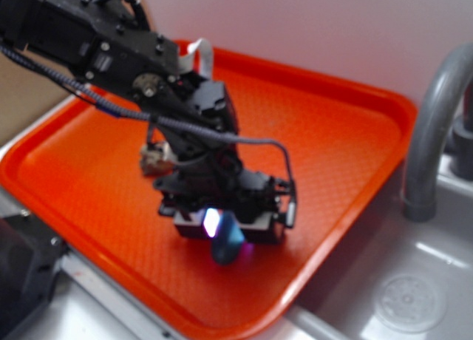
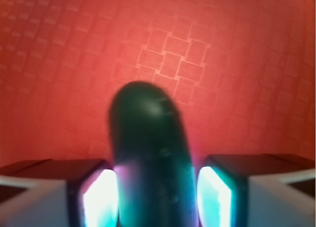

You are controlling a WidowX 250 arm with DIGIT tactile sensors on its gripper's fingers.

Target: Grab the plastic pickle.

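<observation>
Plastic pickle (image 2: 152, 158) fills the lower centre of the wrist view, a smooth dark piece with a rounded end that points to the top of the frame. It sits between the two fingers (image 2: 101, 200), whose glowing inner faces stand on its left and right sides and seem to press against it. So the fingers are pinching the pickle, not spread apart. Behind the pickle this view shows only the red woven pattern of the tray (image 2: 59, 49).

In the exterior view the black gripper (image 1: 225, 233) is in the lower centre of the frame, above the orange tray (image 1: 347, 148). The rounded dark end of the plastic pickle (image 1: 226, 244) comes out below the gripper, next to a bright white-violet glow from one finger. This part is blurred, and it cannot be told whether the pickle touches the tray or is lifted a little.

The robot arm (image 1: 111, 44) comes in from the upper left of the frame, with a black cable hanging along it. The tray lies on the grey counter (image 1: 384, 296). A grey curved faucet (image 1: 436, 126) stands at the right edge of the frame, just beside the tray's right rim.
</observation>
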